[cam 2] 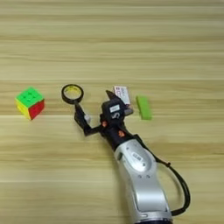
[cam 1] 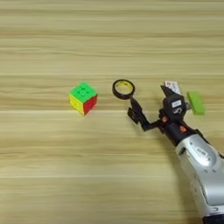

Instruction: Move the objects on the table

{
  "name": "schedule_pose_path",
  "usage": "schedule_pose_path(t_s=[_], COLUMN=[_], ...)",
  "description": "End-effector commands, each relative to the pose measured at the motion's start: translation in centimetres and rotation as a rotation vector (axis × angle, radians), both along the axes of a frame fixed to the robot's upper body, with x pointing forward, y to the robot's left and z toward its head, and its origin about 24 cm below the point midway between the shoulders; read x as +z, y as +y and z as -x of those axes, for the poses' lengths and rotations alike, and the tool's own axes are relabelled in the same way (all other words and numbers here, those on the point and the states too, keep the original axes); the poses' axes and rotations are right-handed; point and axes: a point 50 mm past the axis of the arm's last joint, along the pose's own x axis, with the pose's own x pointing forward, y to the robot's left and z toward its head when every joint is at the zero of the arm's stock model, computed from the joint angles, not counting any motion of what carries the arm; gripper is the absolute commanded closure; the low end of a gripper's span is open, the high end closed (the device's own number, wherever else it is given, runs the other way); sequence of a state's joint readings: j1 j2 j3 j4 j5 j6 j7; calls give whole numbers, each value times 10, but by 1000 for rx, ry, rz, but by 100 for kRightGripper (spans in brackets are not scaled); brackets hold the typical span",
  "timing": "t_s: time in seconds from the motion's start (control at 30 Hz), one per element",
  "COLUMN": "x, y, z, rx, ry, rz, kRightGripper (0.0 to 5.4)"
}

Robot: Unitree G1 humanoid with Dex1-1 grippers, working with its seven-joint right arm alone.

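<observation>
Pincer (cam 2: 94, 109) spread wide, empty, mid-frame beside tape ring (cam 2: 72, 92); white cube (cam 2: 87, 118) by its left finger. Closing on it seemed next.

No readable text; marks on card (cam 2: 122, 94) and end effector label illegible.

Light is even and fairly bright across the table (cam 1: 52, 175), warm in tone. No hard glare on the wood. A soft highlight sits on the silver forearm (cam 2: 135, 162), on its upper curve. Shadows are faint and short: a small dark patch just under the puzzle cube (cam 1: 83, 98), a thin rim below the tape ring (cam 1: 123, 89). Past the ring, toward the far edge, plank lines look soft. Outlines of the gripper (cam 1: 148, 105) are slightly smeared.
</observation>
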State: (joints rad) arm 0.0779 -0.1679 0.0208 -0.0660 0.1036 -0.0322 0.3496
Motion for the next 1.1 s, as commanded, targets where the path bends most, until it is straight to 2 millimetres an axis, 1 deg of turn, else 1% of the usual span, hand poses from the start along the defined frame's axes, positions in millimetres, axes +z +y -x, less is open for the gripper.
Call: schedule_pose_path(t_s=[0.03, 0.2, 0.4, 1.1], x=[14, 6, 2, 3], y=[4, 5, 3, -7], z=[-13, -18, -22, -28], rx=[14, 17, 11, -54], ry=[-80, -55, -44, -53], rz=[14, 20, 29, 33], kRightGripper=[2, 2, 2, 2])
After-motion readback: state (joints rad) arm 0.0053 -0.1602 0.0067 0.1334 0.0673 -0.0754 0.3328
